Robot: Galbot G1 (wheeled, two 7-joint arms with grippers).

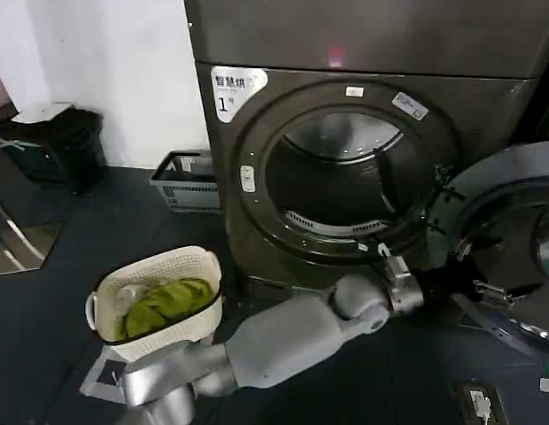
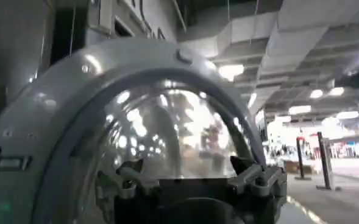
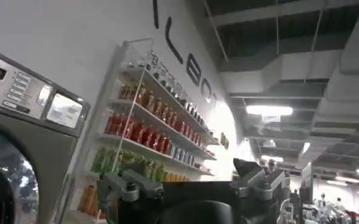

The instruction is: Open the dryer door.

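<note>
From the head camera, your dryer door (image 1: 514,239) hangs swung wide at three o'clock of the drum opening (image 1: 345,181), with the left gripper (image 1: 400,270) just beside its hinge edge. The left wrist camera shows the door's inner dome (image 2: 167,131) dead ahead, the fingers (image 2: 127,182) spread and holding nothing. In the right wrist view, the right gripper (image 3: 194,182) is likewise open and empty, facing shelves (image 3: 155,131).

1. The dryer door (image 1: 509,239) is swung wide open to the right, grey inner side showing.
2. The drum hole (image 1: 345,181) is dark and round.
3. The left arm (image 1: 292,336) reaches across toward the door.
4. A white basket (image 1: 158,301) holds green cloth (image 1: 164,305).
</note>
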